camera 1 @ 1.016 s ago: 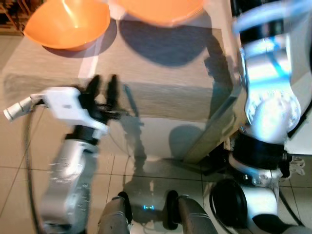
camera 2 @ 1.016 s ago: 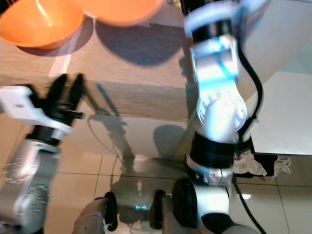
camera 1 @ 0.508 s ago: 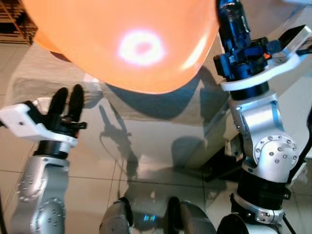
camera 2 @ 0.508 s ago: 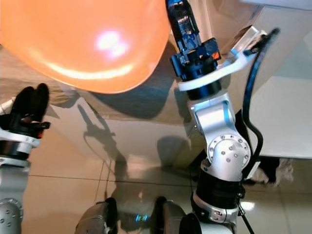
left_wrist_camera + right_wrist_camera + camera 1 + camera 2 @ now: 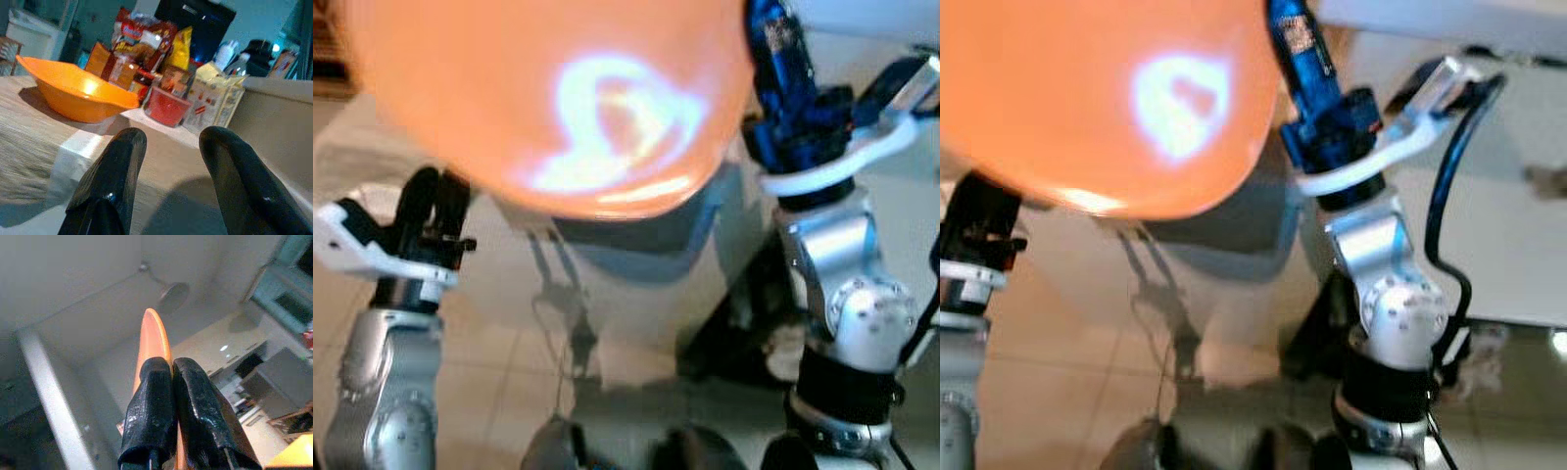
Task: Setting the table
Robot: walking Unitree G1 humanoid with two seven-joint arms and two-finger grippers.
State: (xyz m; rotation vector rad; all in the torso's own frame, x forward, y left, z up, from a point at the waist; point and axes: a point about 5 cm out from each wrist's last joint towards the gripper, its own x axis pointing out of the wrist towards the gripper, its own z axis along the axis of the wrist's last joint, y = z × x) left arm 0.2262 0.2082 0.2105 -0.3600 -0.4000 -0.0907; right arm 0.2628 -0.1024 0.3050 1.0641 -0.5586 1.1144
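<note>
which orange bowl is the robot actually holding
The one raised close before the head camera: the right gripper is shut on its rim. The other orange bowl sits on the table, ahead of the open left gripper.

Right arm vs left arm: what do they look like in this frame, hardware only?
Both arms are silver metal with round bolted joint housings and black collars. The right gripper has two long black fingers, a blue-lit wrist section, a white bracket and a black cable looping beside it. The left gripper has glossy black rounded fingers on a white wrist bracket.

Glossy beige floor tiles (image 5: 499, 323), wooden table (image 5: 29, 122)
</note>
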